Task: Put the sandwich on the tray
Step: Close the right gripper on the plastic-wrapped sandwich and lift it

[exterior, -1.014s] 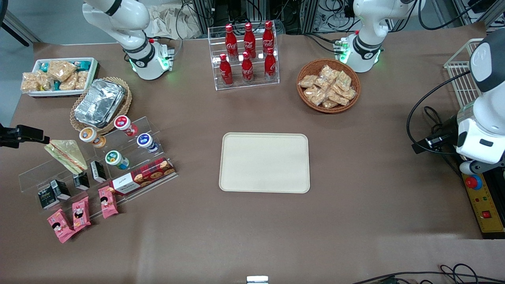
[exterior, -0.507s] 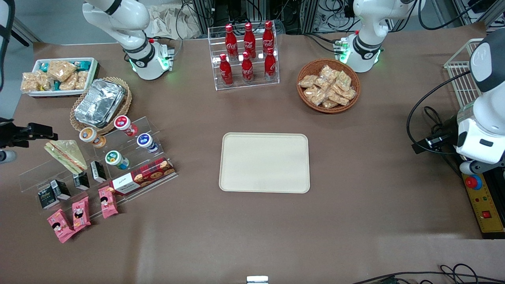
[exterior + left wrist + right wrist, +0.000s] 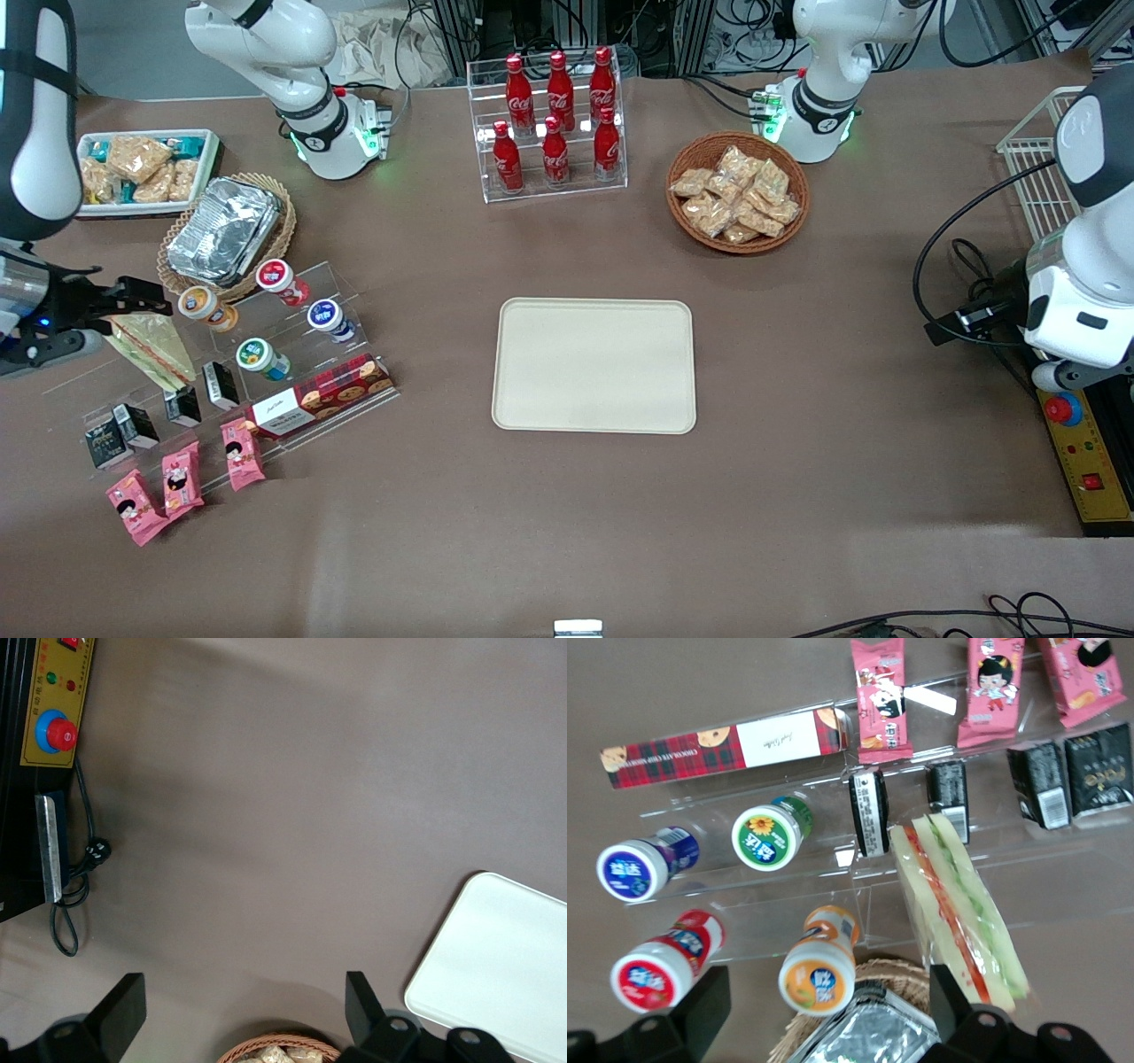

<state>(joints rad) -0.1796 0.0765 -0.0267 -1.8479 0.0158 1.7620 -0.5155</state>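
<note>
The sandwich (image 3: 158, 353) is a plastic-wrapped white-bread wedge with red and green filling. It lies on the upper step of a clear acrylic stand, and also shows in the right wrist view (image 3: 957, 904). The right arm's gripper (image 3: 133, 299) hovers open and empty well above the sandwich's end that is farther from the front camera. In the right wrist view the gripper (image 3: 827, 988) has its fingers wide apart, and one finger (image 3: 950, 997) is over the sandwich's edge. The cream-beige tray (image 3: 594, 365) lies empty at the table's middle, and two corners show in the left wrist view (image 3: 496, 974).
The acrylic stand (image 3: 292, 354) also holds small capped bottles (image 3: 819, 964), black cartons (image 3: 867, 812), a red plaid cookie box (image 3: 321, 395) and pink snacks (image 3: 180, 479). A foil container in a wicker basket (image 3: 223, 229), a white snack tray (image 3: 146, 168), a cola rack (image 3: 554, 124) and a snack basket (image 3: 737, 192) stand farther back.
The right arm has come in from the working arm's end of the table. Its open gripper now reaches over the sandwich's end, beside the orange-capped bottle. Nothing else has moved.
</note>
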